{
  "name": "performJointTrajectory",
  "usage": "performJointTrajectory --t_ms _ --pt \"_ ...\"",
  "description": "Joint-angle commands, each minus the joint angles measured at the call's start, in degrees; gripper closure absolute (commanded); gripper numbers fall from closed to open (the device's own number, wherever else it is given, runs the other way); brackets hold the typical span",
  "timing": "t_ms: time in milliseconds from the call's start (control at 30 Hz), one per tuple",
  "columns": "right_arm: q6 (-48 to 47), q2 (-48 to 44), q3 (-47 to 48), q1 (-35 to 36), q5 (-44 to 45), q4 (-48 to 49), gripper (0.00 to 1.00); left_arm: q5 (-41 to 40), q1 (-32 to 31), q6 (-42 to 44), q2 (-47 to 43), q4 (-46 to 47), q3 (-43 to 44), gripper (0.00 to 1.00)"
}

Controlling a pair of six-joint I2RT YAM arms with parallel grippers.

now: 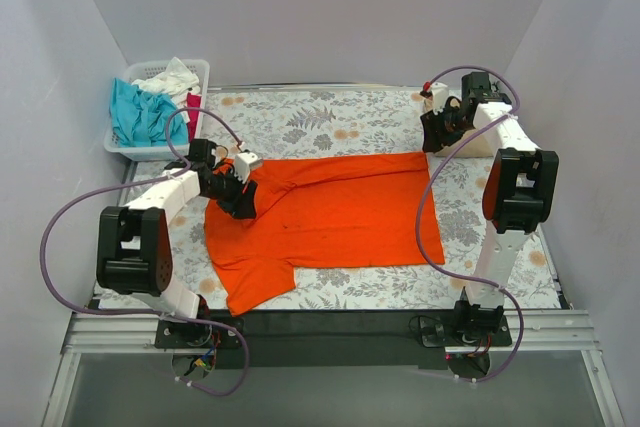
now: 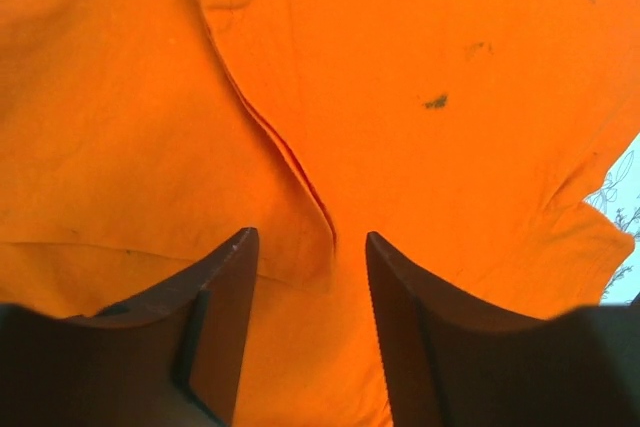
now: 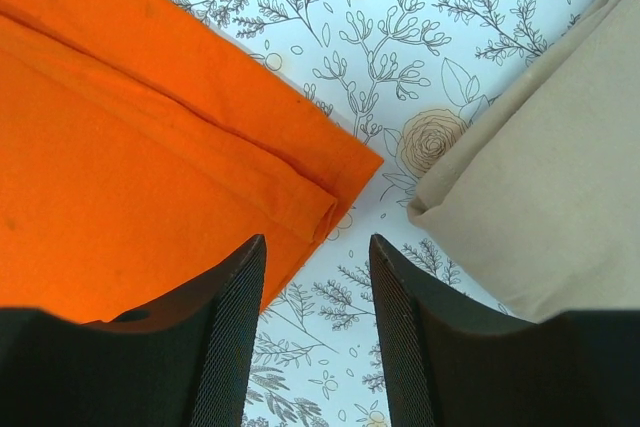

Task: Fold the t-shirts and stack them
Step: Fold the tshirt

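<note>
The orange shirt [image 1: 330, 212] is only partly folded, the tan shirt already folded, with left gripper [image 2: 308, 247] and right gripper [image 3: 316, 252] held open, empty, over its edges.

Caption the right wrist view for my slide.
Open right gripper above the folded corner of the orange t-shirt, tan shirt beside it, on floral tablecloth.

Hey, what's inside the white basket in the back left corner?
The basket holds crumpled teal cloth, white cloth and a sliver of pink-red cloth. Anything beneath them is covered.
</note>
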Motion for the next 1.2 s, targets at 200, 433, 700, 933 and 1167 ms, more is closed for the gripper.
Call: performJointTrajectory --t_ms 200,433,700,933,1167 --pt "-2.4 3.1 1.7 0.7 3.2 -1.4 0.48 0.5 -2.4 -8.7 3.8 6.7 9.5 0.52" --pt "-2.0 6.6 4.2 1.3 3.9 -1.5 0.45 0.5 -4.7 -13.5 10.3 9.1 14.7 0.51" --pt "-2.4 8.2 3.8 3.5 3.5 -2.1 0.55 -2.1 -7.5 -15.3 13.8 11.6 16.5 0.51" --pt "-3.9 4.9 -0.1 3.5 3.8 -2.3 0.65 -4.2 -9.3 -17.4 17.7 13.3 19.9 0.51" --pt "-4.8 3.5 -0.8 3.4 4.8 -2.8 0.79 -5.8 -11.9 -16.4 19.5 12.9 19.9 0.57"
